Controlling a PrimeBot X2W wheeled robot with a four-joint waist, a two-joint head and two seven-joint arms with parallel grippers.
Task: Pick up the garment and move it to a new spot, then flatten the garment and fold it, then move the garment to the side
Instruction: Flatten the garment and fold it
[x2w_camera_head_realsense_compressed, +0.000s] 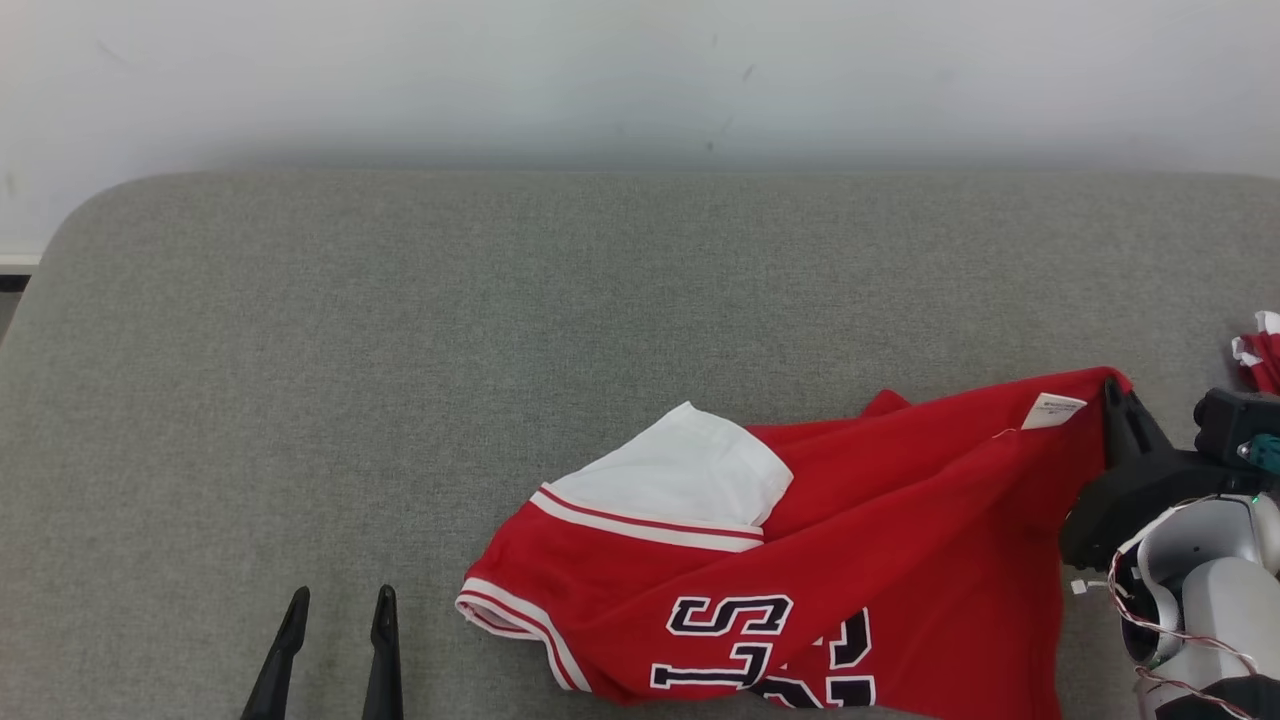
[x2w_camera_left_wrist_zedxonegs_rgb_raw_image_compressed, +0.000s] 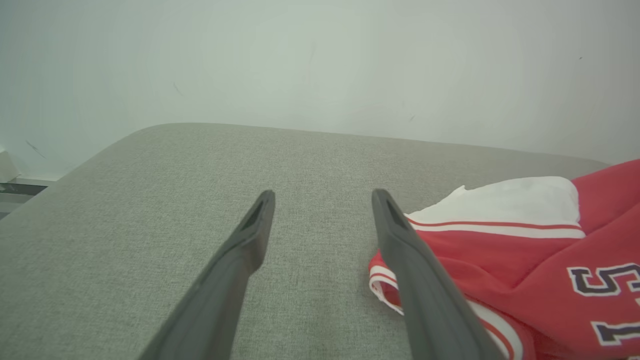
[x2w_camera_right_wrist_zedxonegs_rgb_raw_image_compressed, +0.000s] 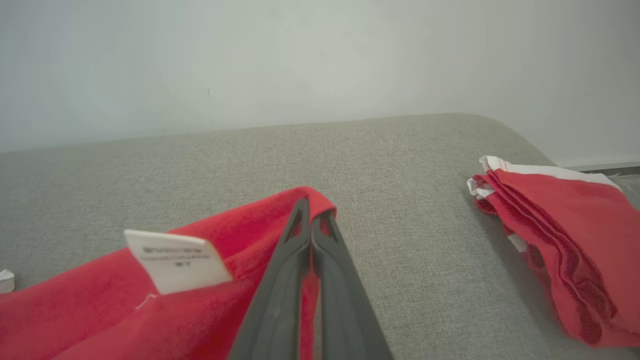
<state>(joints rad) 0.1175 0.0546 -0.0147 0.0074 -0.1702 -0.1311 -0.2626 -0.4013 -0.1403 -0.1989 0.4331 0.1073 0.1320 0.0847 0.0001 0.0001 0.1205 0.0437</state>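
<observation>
Garment (x2w_camera_head_realsense_compressed: 880, 560): a red jersey, lying crumpled on the right half of the grey cloth-covered bench (x2w_camera_head_realsense_compressed: 400, 330), near its front edge.

Right pincer (x2w_camera_right_wrist_zedxonegs_rgb_raw_image_compressed: 314, 212): fingers pressed together, clamped on a red edge of the garment at its far right corner. That corner is raised off the bench, and the cloth drapes down and to the left from the grip.

White tag (x2w_camera_right_wrist_zedxonegs_rgb_raw_image_compressed: 175, 265): sewn into the red cloth just left of the right pincer, standing up from the fabric. It carries a few lines of dark print, too blurred to read.

Lettering (x2w_camera_head_realsense_compressed: 730, 640): dark block characters with white outlines on the lower part of the garment. One reads as an S or a 5, and one beside it as an L; the others are partly folded under.

White panel (x2w_camera_head_realsense_compressed: 680, 470): at the garment's left, bordered by red and white stripes. A striped cuff (x2w_camera_head_realsense_compressed: 520, 625) lies at the far left.

Left pincer (x2w_camera_head_realsense_compressed: 342, 600): fingers spread apart, holding nothing, above bare bench left of the cuff.

Second red-and-white cloth (x2w_camera_right_wrist_zedxonegs_rgb_raw_image_compressed: 555, 240): folded at the bench's right edge, apart from the garment.
</observation>
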